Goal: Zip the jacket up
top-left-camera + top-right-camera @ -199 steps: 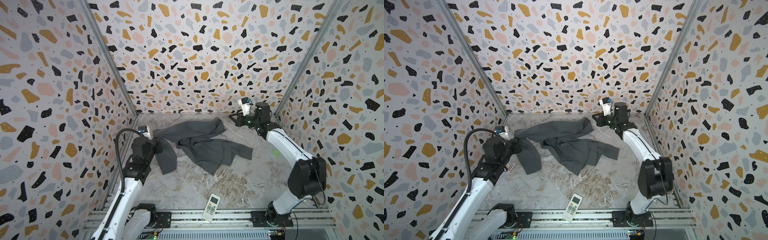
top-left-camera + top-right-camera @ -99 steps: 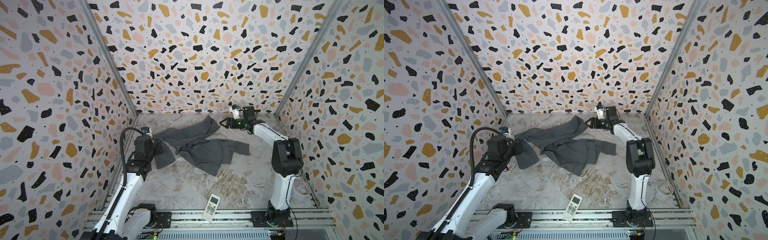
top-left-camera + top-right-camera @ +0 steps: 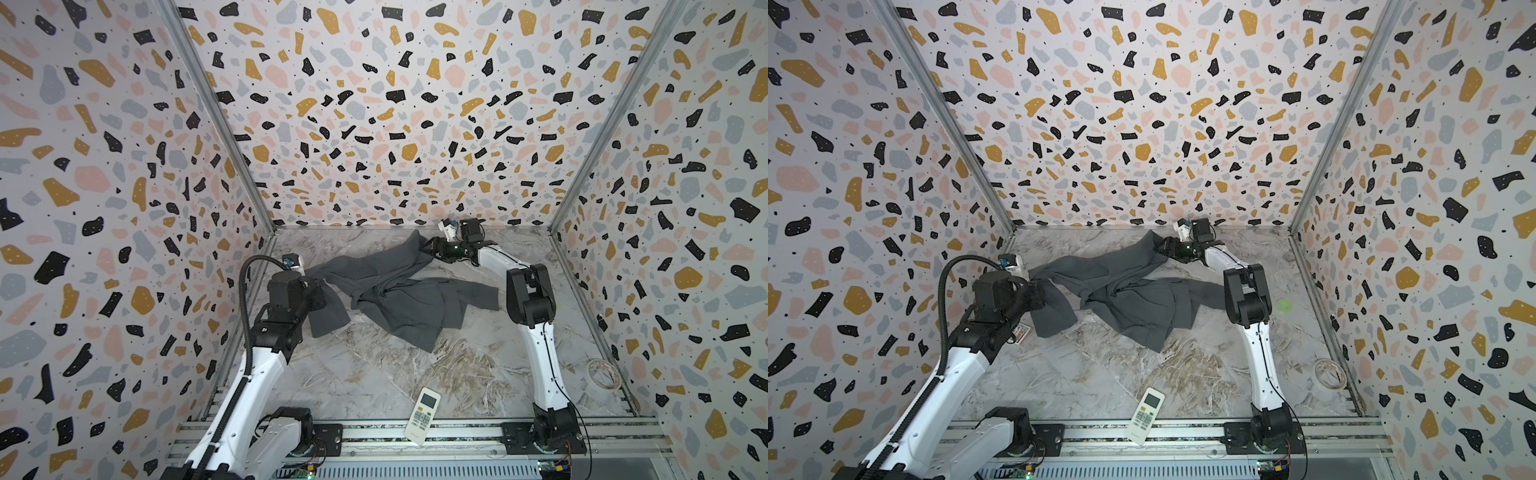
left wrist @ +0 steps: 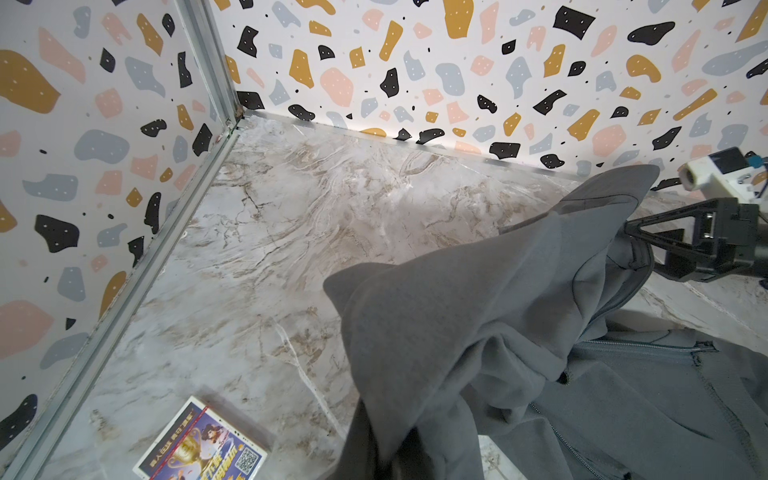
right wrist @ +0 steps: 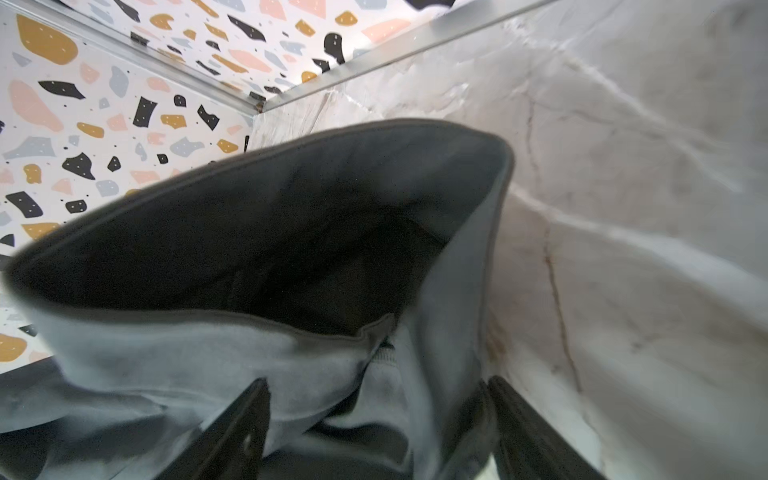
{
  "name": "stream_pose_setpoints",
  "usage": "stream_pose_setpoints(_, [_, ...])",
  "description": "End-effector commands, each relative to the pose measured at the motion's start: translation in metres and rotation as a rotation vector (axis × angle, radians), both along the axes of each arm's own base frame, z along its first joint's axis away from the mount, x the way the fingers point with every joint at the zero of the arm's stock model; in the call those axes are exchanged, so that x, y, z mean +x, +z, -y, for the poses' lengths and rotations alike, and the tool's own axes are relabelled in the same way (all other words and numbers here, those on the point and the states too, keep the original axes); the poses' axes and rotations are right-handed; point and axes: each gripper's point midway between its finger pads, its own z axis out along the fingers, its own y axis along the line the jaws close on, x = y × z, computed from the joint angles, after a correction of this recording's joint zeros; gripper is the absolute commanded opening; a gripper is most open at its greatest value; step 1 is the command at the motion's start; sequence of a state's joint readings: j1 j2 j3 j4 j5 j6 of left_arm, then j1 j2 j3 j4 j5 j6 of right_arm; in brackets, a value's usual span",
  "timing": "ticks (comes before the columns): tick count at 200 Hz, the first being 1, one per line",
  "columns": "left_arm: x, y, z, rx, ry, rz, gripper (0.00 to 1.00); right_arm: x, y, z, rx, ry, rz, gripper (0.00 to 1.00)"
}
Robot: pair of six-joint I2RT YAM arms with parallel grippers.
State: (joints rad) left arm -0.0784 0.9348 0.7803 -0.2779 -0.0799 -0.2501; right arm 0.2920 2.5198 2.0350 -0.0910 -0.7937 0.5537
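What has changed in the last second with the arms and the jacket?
The right gripper swung left along the back wall, elbow folding in, and its jaws opened; they now straddle the back corner of the jacket, which has bunched up leftward. The left gripper stays shut on the jacket's other end, and the remote has not moved.

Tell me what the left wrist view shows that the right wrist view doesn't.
Left wrist only: a printed card lying on the table, and the white camera above the right hand. Right wrist only: a dark inner lining, seen close up. Both: the jacket, the right hand open around its cloth, the marble table, the speckled walls.
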Motion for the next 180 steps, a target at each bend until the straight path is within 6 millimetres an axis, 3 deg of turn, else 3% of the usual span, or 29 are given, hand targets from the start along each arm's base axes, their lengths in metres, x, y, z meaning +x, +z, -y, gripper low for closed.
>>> stream_pose_setpoints(1, [0.003, 0.008, -0.001, -0.004, 0.003, 0.024, 0.00, -0.002, 0.023, -0.027, 0.088, 0.057, 0.003, 0.78])
stream_pose_setpoints(26, [0.005, 0.010, -0.002, -0.007, 0.007, 0.031, 0.00, -0.009, 0.037, -0.036, 0.134, 0.104, 0.018, 0.63])
stream_pose_setpoints(41, [0.006, 0.013, -0.002, -0.016, 0.011, 0.038, 0.00, -0.013, 0.053, -0.035, 0.132, 0.115, 0.053, 0.42])
stream_pose_setpoints(60, [0.006, 0.023, 0.000, -0.036, 0.008, 0.070, 0.00, -0.020, 0.085, -0.031, 0.119, 0.129, 0.134, 0.16])
stream_pose_setpoints(78, [0.006, 0.044, 0.004, -0.063, -0.008, 0.146, 0.00, -0.032, 0.132, -0.026, 0.111, 0.139, 0.254, 0.00])
stream_pose_setpoints(139, [-0.010, 0.142, 0.011, -0.089, -0.059, 0.356, 0.00, -0.086, 0.292, 0.027, -0.080, -0.010, 0.677, 0.00])
stream_pose_setpoints(180, [-0.030, 0.191, 0.016, -0.100, -0.101, 0.494, 0.00, -0.146, 0.397, 0.077, -0.201, -0.210, 0.941, 0.00])
